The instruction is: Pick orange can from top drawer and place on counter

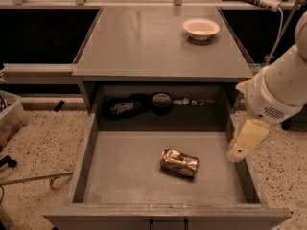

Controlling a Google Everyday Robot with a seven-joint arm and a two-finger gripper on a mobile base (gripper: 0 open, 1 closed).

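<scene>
Dented orange-gold metal can [179,162] on its side in the open shallow grey drawer [124,176], right of centre, pale tool [247,140] over the drawer's right wall, apart from the can, fully open, round white bowl [201,28] on flat grey tabletop [144,42].

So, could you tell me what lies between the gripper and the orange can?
In the camera view, only bare floor of the top drawer lies between the orange can and the gripper at the drawer's right wall.

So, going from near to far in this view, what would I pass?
The handle on the top drawer, orange can, dark clutter, counter, white bowl; the hand hangs by the drawer's right wall.
</scene>
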